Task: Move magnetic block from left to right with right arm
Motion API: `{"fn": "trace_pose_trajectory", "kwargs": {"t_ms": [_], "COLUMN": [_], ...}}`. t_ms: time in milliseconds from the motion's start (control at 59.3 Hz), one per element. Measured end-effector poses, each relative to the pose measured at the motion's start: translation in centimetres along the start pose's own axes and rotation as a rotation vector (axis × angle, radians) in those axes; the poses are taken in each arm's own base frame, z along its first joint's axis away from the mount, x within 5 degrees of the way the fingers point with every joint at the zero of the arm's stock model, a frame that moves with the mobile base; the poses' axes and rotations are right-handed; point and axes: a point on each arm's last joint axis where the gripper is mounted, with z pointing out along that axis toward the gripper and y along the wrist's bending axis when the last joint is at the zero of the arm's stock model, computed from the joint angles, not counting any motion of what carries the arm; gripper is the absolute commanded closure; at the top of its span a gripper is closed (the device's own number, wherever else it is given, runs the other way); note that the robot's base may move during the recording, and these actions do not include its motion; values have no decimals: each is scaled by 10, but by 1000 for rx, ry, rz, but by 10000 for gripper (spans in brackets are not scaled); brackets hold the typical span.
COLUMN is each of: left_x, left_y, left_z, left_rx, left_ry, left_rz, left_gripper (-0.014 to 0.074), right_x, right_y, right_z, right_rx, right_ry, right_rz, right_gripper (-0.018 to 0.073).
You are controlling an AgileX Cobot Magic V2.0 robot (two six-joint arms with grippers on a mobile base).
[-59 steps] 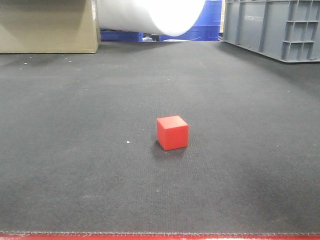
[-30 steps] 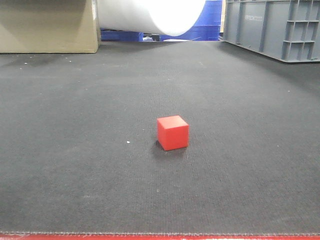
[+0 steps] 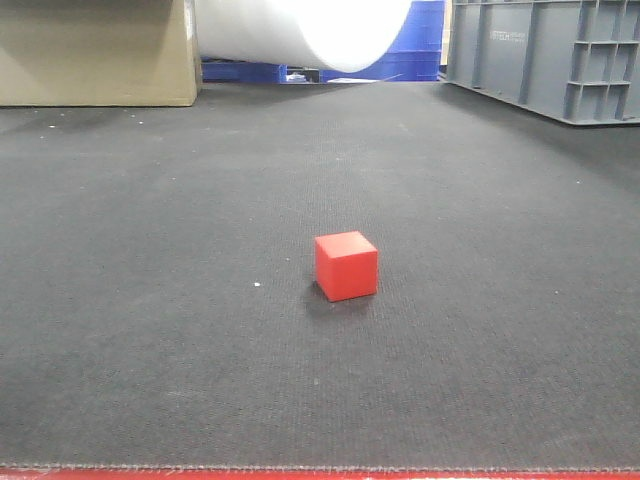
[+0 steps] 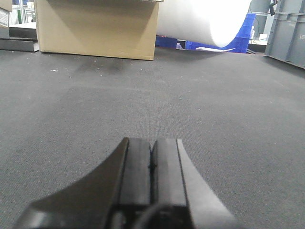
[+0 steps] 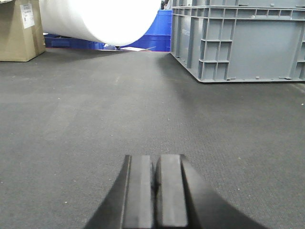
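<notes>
The magnetic block (image 3: 346, 266), a small bright red cube, rests on the dark mat near the middle of the front view, with no gripper near it there. In the left wrist view my left gripper (image 4: 152, 142) is shut, pads together, well above bare mat. My right gripper (image 5: 155, 157) is likewise shut on nothing in the right wrist view. The block shows in neither wrist view.
A cardboard box (image 3: 95, 52) stands at the back left, a large white roll (image 3: 300, 30) behind the mat's middle, blue bins (image 3: 420, 45) beyond it. A grey plastic crate (image 3: 545, 55) stands at the back right. A red strip (image 3: 320, 474) runs along the mat's near edge.
</notes>
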Motion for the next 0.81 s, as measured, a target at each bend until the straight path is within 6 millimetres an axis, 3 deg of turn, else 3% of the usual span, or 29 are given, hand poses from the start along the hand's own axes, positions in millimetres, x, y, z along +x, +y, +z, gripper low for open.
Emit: {"fn": "trace_pose_trajectory", "kwargs": {"t_ms": [809], "left_x": [0], "left_y": [0], "left_z": [0], "left_rx": [0], "left_ry": [0], "left_rz": [0], "left_gripper": [713], "right_x": [0], "right_y": [-1], "right_z": [0], "right_rx": [10], "right_ry": [-1], "right_rz": [4], "right_gripper": [521]}}
